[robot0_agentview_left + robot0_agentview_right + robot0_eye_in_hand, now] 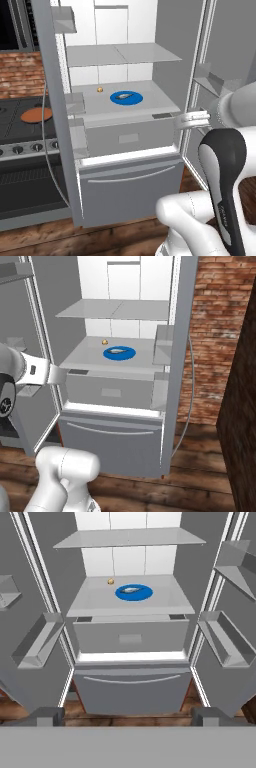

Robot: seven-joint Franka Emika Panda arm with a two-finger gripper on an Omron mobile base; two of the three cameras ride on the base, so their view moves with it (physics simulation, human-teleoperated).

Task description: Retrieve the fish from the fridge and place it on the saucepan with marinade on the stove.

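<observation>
Silvery and slim, the fish (130,590) we're after lies on a round blue plate (134,592) on the grey middle shelf (100,597) of the steel fridge (131,644), doors wide open. Our gripper (128,716) sits well back, jaws spread fully, holding nothing. From the left base view we also see the saucepan (36,115) on the stove (20,132).
</observation>
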